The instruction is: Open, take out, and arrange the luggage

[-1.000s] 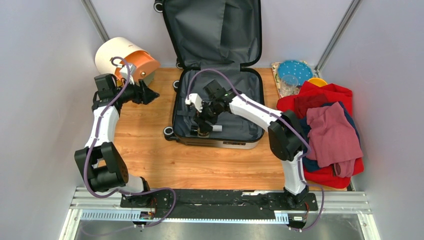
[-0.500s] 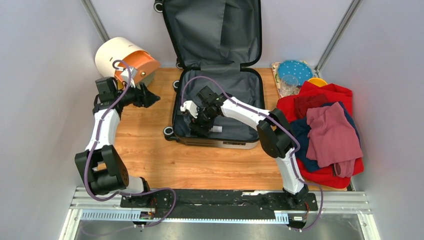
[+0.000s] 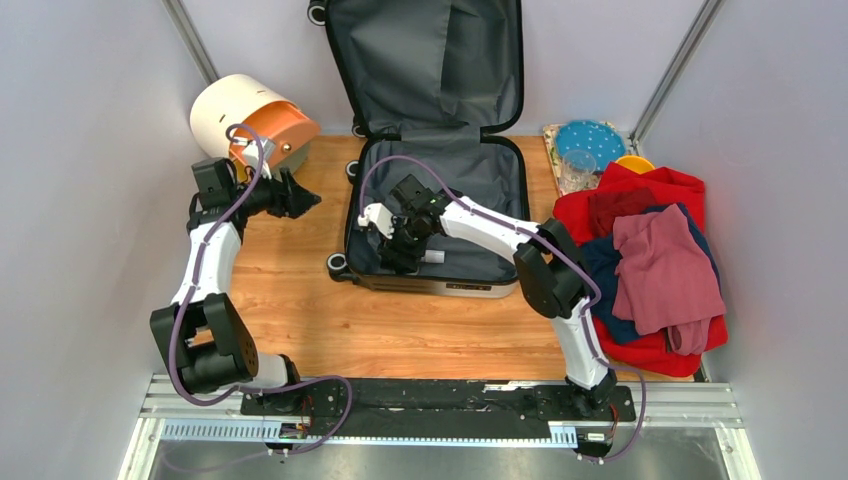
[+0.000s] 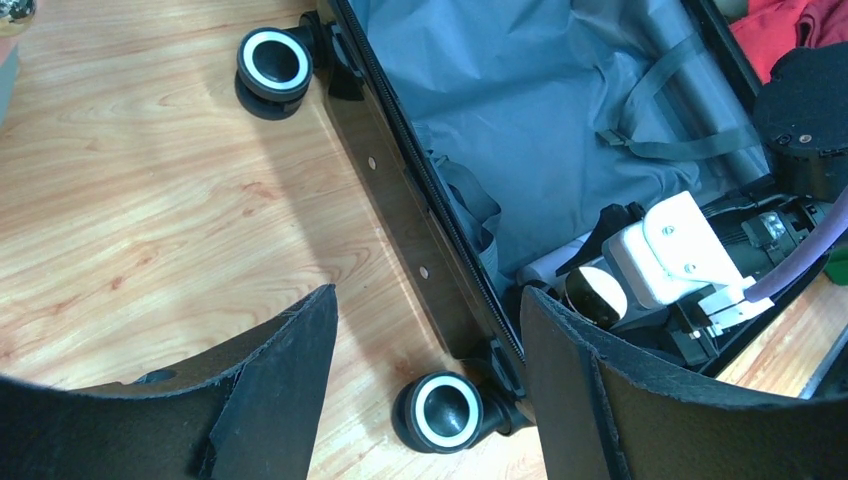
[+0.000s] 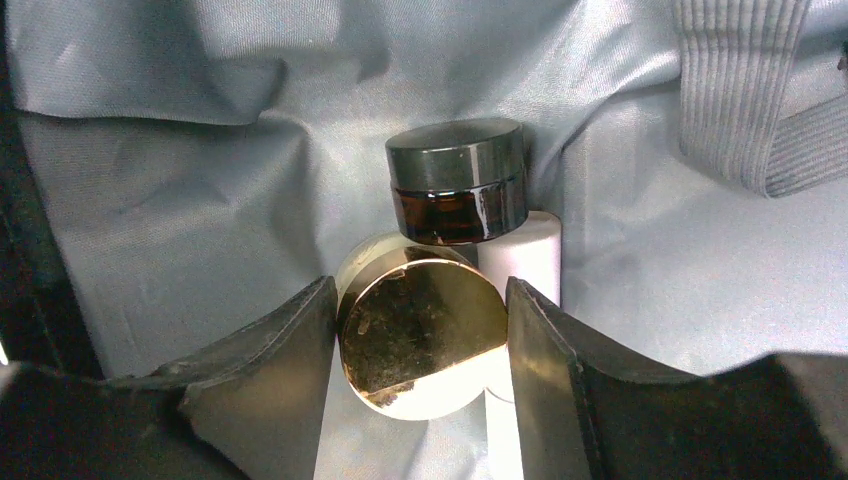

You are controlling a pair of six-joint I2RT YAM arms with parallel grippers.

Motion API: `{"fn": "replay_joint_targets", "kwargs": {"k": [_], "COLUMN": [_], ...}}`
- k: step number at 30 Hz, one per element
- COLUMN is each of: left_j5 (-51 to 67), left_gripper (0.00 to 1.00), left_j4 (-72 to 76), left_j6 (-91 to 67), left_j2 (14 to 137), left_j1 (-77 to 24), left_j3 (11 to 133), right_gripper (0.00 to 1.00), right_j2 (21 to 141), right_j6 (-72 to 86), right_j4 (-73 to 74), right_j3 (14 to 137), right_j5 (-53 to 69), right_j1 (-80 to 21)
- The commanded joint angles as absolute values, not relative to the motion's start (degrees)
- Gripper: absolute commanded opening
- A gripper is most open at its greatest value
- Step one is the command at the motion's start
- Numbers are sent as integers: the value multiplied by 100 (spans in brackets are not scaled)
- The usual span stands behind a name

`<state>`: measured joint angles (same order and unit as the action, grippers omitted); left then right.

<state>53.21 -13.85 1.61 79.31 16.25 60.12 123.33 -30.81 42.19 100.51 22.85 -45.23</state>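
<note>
Three small items remained inside the opened hard-shell suitcase with grey fabric lining [image 3: 480,180], which lay on the wooden bench [image 3: 300,290] beside a heap of red and pink clothes [image 3: 650,260]: a gold-lidded round jar [image 5: 420,350], a black-lidded amber jar [image 5: 458,180] and a white tube [image 5: 525,260]. The right end effector [image 5: 420,310] gripped the gold-lidded jar, having moved down since a second before. The left end effector [image 4: 428,300] hung released, hardly moved.
</note>
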Motion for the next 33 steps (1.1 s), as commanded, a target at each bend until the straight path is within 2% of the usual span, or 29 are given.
{"fn": "replay_joint_targets", "kwargs": {"k": [1,4,18,24,30,33], "left_j5": [5361,5370,5502,6090,6995,7330], "left_gripper": [75,75,75,75,80,82], "left_j4": [-1143,-1116,-1063,-836,-852,-1448], "left_j6": [158,141,149,184,1623,3274], "left_j2": [7673,7655,7646,7603,7322,7111], "left_j1": [1626,1626,1626,1600,1284,943], "left_j3": [5994,5985,5976,5732,5432,5423], "right_gripper": [8,0,0,0,0,0], "right_j2": [11962,11743,11549,11637,11611,11523], "right_j6": [-3076,-2971,-2497,-1628,-941,-1185], "right_j4": [4017,3999,3876,3858,3928,4340], "right_j3": [10002,10028,10159,10687,11162,11259], "right_j5": [1968,2153,2821,3374,4665,5272], "right_j1": [-4377,-4298,-3877,-3560,-3129,-3076]}}
